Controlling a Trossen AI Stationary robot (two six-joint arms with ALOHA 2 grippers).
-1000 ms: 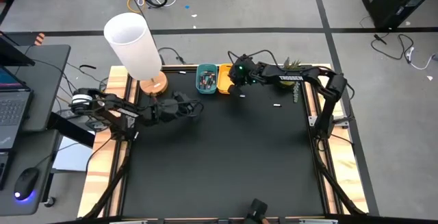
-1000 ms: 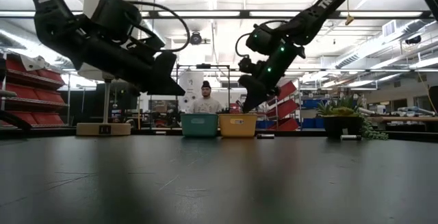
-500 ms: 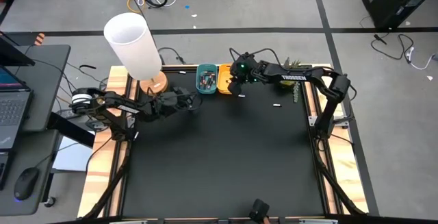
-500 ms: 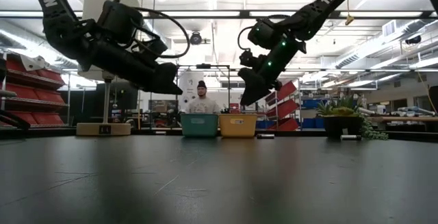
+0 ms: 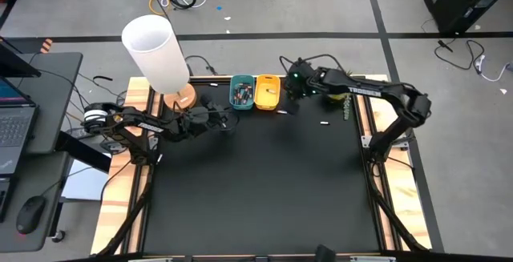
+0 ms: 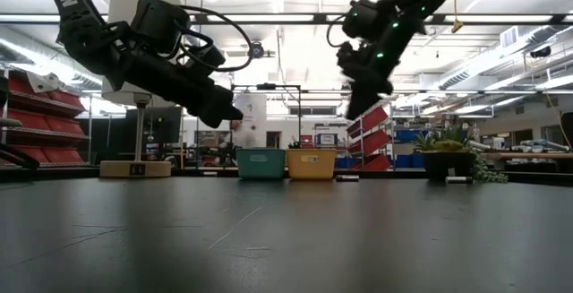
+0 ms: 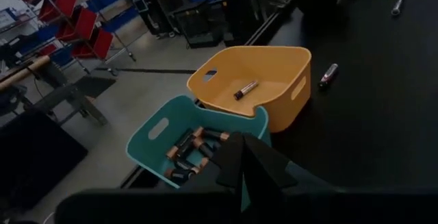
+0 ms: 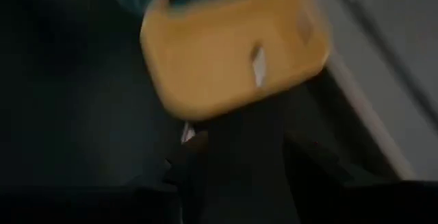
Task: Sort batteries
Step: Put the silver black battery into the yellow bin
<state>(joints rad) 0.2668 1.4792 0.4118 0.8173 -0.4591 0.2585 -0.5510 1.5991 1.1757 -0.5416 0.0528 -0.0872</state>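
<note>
A teal bin (image 5: 242, 92) and a yellow bin (image 5: 267, 91) stand side by side at the table's far edge. Several black batteries with copper ends (image 7: 188, 152) lie in the teal bin (image 7: 157, 131). One battery (image 7: 245, 90) lies in the yellow bin (image 7: 274, 59). Loose batteries (image 5: 282, 110) (image 5: 325, 122) lie on the black mat to the right of the bins. My left gripper (image 7: 236, 157) hovers shut and empty, left of and nearer than the teal bin (image 5: 230, 123). My right gripper (image 5: 292, 98) hangs high, just right of the yellow bin (image 6: 355, 109).
A lamp with a white shade (image 5: 156, 50) stands on a wooden base (image 5: 180, 98) at the far left corner. A potted plant (image 5: 343, 76) sits at the far right. Wooden rails edge the mat on both sides. The mat's near half is open.
My right gripper has risen and drawn back toward the table's right, away from above the yellow bin. My left gripper has rolled about its own axis and crept a little toward the bins, staying shut.
</note>
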